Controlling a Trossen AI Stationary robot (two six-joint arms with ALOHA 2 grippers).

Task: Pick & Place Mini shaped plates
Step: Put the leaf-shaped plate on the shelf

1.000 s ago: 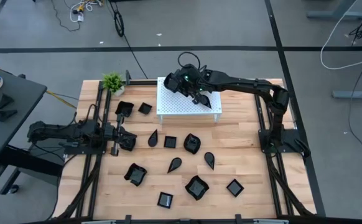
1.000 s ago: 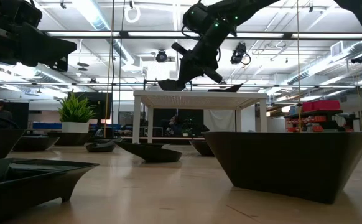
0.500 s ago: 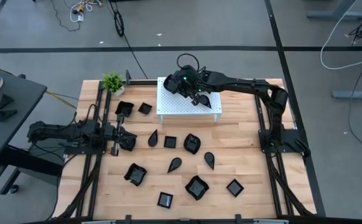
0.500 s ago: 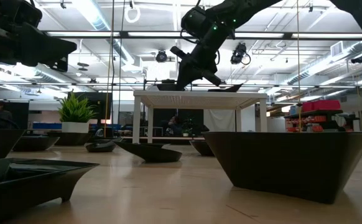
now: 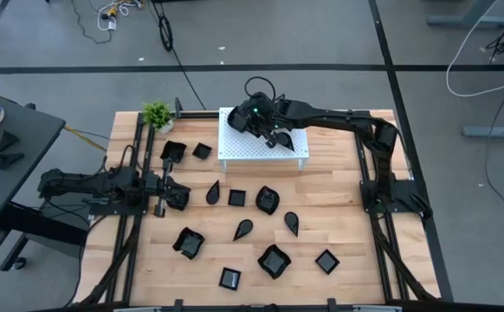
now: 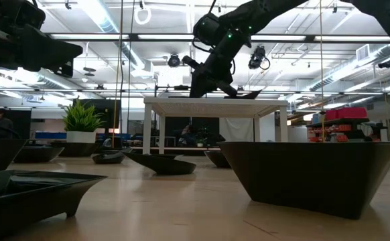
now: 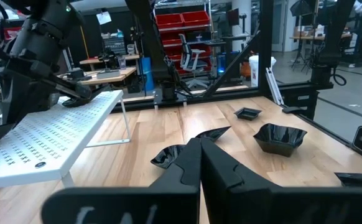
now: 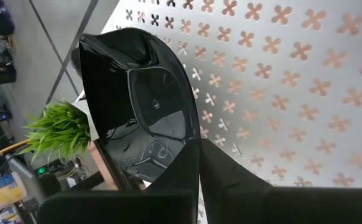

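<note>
My right gripper point(image 5: 252, 117) reaches over the far left corner of the white perforated stand point(image 5: 243, 149) and is shut on one glossy black curved-edged plate point(image 8: 137, 106). A second black plate point(image 6: 245, 95) lies on the stand's top. Several more black plates lie flat on the wooden table, among them a square one point(image 5: 237, 198), a teardrop one point(image 5: 243, 229) and a wavy-edged one point(image 5: 274, 260). My left gripper point(image 5: 176, 198) waits shut at the table's left side, touching nothing. My right gripper pinches the plate's near rim point(image 8: 168, 155) between its two shut fingers, coming slanting down from the table's right side. The plate sits tilted, low over the stand's far left corner point(image 8: 116, 28). Whether it rests on the stand, I cannot tell.
A small green potted plant point(image 5: 157, 113) stands at the table's far left corner, close to the stand. Two plates point(image 5: 173, 151) point(image 5: 202, 151) lie between plant and left gripper. Bare wood shows along the right side point(image 5: 339, 199). Arm mounts and rails flank the table.
My right gripper has come down a little over the stand, still shut on the plate. The plate has sunk from just above the stand's top to about level with it.
</note>
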